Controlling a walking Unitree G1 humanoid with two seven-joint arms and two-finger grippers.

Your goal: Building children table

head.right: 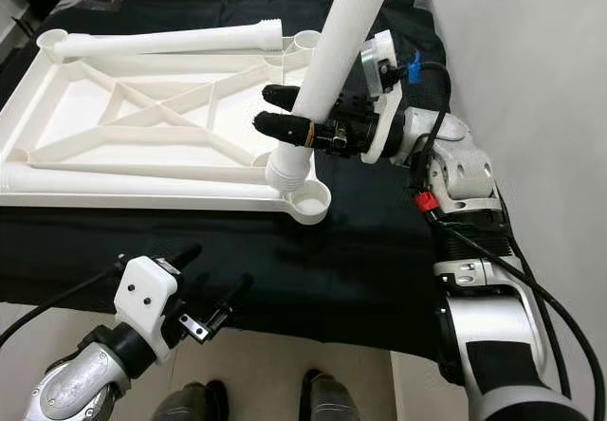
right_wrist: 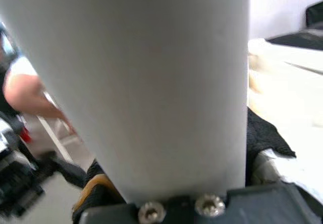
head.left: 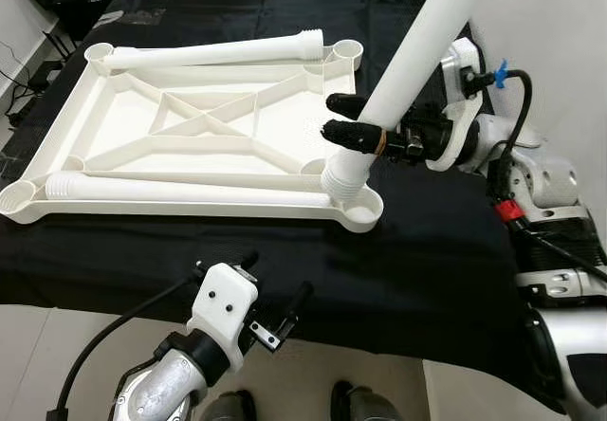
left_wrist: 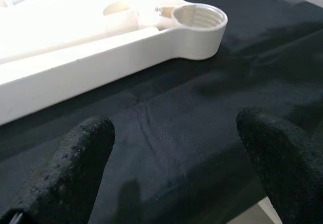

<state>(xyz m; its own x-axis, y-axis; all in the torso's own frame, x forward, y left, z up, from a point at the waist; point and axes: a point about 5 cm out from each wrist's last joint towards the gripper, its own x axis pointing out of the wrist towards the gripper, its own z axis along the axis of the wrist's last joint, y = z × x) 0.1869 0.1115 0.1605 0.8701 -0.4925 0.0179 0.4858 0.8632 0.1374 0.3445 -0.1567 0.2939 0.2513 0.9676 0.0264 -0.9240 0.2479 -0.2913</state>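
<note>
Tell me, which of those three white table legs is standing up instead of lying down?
The leg gripped in the right hand, its threaded end near the tabletop's near-right corner socket. The other two lie flat on the tabletop.

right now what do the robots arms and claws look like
Both arms are silver metal with black joints and black cables. The right arm carries a red ring and a blue connector. Each claw, left and right, has white housing and two long black textured fingers.

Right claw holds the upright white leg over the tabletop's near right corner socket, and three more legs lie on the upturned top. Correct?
Not quite: the left eye view shows two legs lying on the tabletop, the far leg and near leg, not three. The right claw does hold the upright leg over the corner socket.
</note>
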